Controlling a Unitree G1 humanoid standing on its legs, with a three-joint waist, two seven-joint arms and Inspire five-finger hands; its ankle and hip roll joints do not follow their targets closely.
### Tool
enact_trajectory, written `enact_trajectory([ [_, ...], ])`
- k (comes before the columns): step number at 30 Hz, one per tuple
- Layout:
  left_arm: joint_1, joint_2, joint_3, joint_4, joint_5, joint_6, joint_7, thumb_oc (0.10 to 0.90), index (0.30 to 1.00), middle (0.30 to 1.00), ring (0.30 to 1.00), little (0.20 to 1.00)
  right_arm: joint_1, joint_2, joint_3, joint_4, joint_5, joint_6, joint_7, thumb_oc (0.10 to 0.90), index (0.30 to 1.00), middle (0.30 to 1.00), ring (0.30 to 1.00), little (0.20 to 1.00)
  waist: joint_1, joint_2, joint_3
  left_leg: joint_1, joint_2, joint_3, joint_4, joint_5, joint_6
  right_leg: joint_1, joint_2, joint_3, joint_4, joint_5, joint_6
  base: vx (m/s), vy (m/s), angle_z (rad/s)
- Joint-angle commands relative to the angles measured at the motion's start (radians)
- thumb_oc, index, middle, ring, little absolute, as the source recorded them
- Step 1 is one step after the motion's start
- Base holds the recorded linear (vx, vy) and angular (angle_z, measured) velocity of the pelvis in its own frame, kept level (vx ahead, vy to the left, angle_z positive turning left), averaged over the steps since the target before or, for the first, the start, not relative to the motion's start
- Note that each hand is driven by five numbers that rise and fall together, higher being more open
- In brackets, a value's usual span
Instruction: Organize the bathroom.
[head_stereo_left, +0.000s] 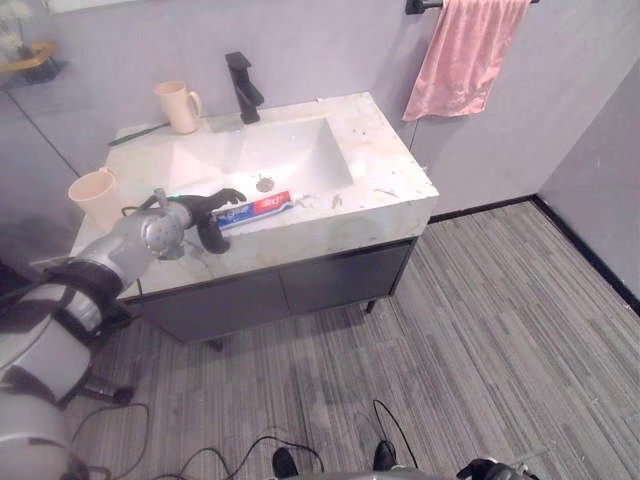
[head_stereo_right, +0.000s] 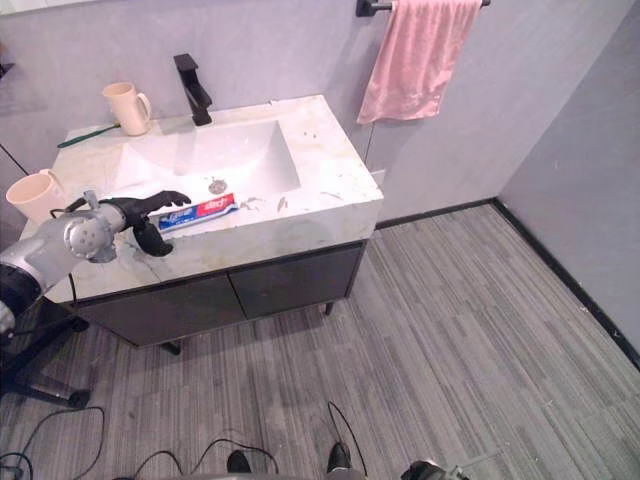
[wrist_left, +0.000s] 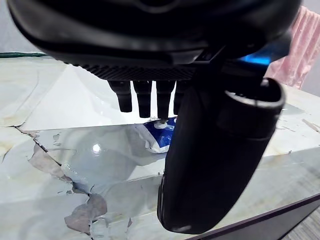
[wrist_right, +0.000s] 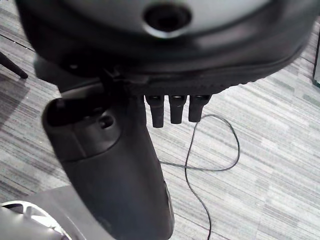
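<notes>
Pale marble forms the surface (head_stereo_left: 380, 165) in the left eye view, with a basin (head_stereo_left: 270, 150) sunk in its middle. The left robot hand (head_stereo_left: 205, 208) reaches over the front edge, fingers stretched out and apart over the near end of the toothpaste tube (head_stereo_left: 262, 207), thumb hanging down in front of it; whether the fingers touch the tube I cannot tell. The tube lies flat on the front rim, running away from the robot hand to the right, along the rim past the drain (head_stereo_left: 265, 183). One cup (head_stereo_left: 95, 195) stands just behind the forearm, another cup (head_stereo_left: 179, 106) well beyond the robot hand at the back, with a green toothbrush (head_stereo_left: 140, 132) lying beside it. A black tap (head_stereo_left: 242, 86) rises past the basin, and a pink towel (head_stereo_left: 462, 55) hangs on the wall far off to the side.

From the right eye view, the same layout holds: fingers straight over the tube's end, nothing clamped.

Looking along the left wrist, the fingers (wrist_left: 142, 97) point down just above the tube's blue-and-white end, thumb beside it, none closed round it.

At the right wrist, the right robot hand (wrist_right: 120, 165) hangs over striped grey floor (wrist_right: 270, 150), fingers relaxed, holding nothing.
</notes>
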Motion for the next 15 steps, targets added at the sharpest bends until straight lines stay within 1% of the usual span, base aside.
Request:
enact_trajectory([
  [1,-0.098,0.021,0.157,0.060,0.026,-0.004,0.135,0.800,0.900,0.900,0.900,0.900,-0.016,0.005,0.032,0.035,-0.012,0.028,-0.009,0.800,0.900,0.900,0.900,0.900,-0.008,0.001,-0.006,0.004,-0.007,-0.002,0.019,-0.065,0.006,-0.009,0.021,0.018,0.031,-0.076,0.015,0.00,0.000,0.00],
  [8,-0.096,0.022,0.162,0.069,0.047,0.021,0.161,0.800,0.900,0.900,0.900,0.900,-0.014,0.002,0.035,0.033,-0.011,0.031,-0.001,0.800,0.900,0.900,0.900,0.900,-0.008,0.001,-0.004,0.000,-0.005,-0.002,0.022,-0.064,0.005,-0.010,0.020,0.017,0.032,-0.077,0.014,0.00,0.000,0.00],
  [12,-0.097,0.020,0.171,0.101,0.074,0.037,0.199,0.800,0.900,0.900,0.900,0.900,-0.011,0.002,0.038,0.031,-0.007,0.031,0.002,0.800,0.900,0.900,0.900,0.900,-0.010,0.000,-0.003,-0.001,-0.004,-0.002,0.022,-0.063,0.005,-0.011,0.021,0.016,0.032,-0.077,0.013,0.00,0.000,0.00],
  [15,-0.103,0.022,0.177,0.116,0.084,0.043,0.206,0.800,0.900,0.900,0.900,0.900,-0.010,0.002,0.038,0.031,-0.002,0.033,0.003,0.800,0.900,0.900,0.900,0.900,-0.009,0.000,-0.003,-0.004,-0.004,-0.003,0.024,-0.063,0.004,-0.013,0.020,0.016,0.033,-0.077,0.012,0.00,0.000,0.00],
])
